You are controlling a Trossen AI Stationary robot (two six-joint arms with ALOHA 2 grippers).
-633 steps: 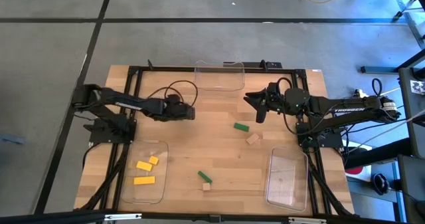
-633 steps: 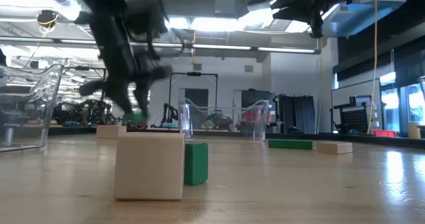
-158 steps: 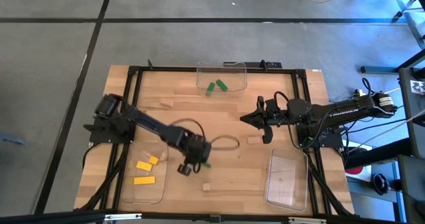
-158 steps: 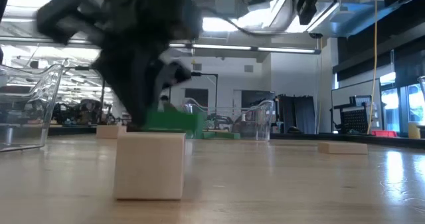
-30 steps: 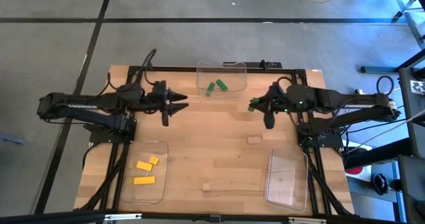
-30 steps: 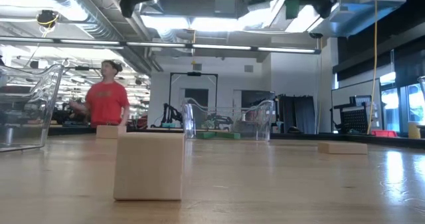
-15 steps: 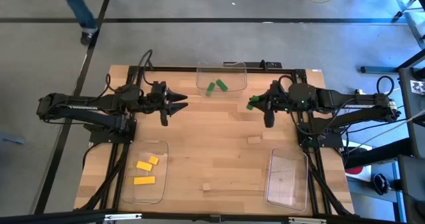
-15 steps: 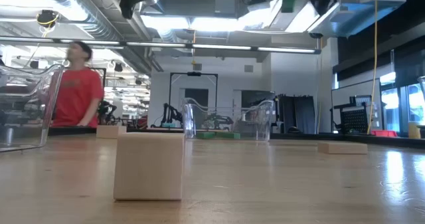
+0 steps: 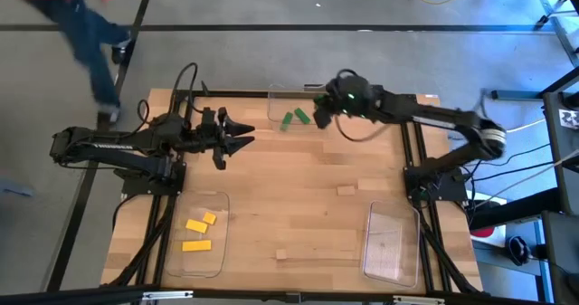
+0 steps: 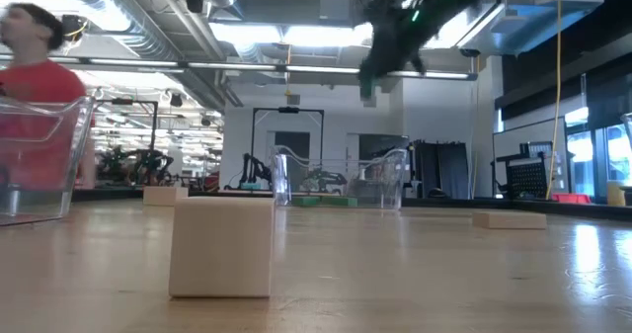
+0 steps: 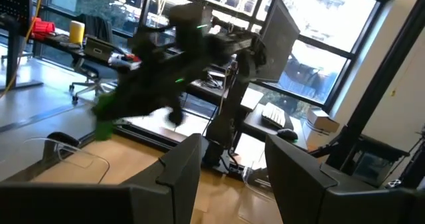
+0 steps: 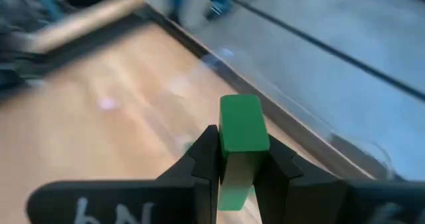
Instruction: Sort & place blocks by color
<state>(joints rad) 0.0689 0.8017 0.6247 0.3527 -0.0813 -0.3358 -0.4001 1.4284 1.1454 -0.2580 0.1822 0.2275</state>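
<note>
- Behind bench [image 9: 298, 187], person [image 9: 63, 15] now at 10 o'clock.
- Right hand [image 9: 318, 115] swung from 2 to 12 o'clock over clear tray [image 9: 303, 92], clamping green block [image 12: 240, 137].
- Left hand [image 9: 242, 138] at 9 o'clock, spread, empty.

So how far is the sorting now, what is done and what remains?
Done: three yellow blocks lie in the near-left tray, and two green blocks in the far tray. In hand: the right tool, at the far tray, is shut on the third green block. Left: three tan blocks lie on the table; the near-right tray holds none. The left tool waits, open.
</note>
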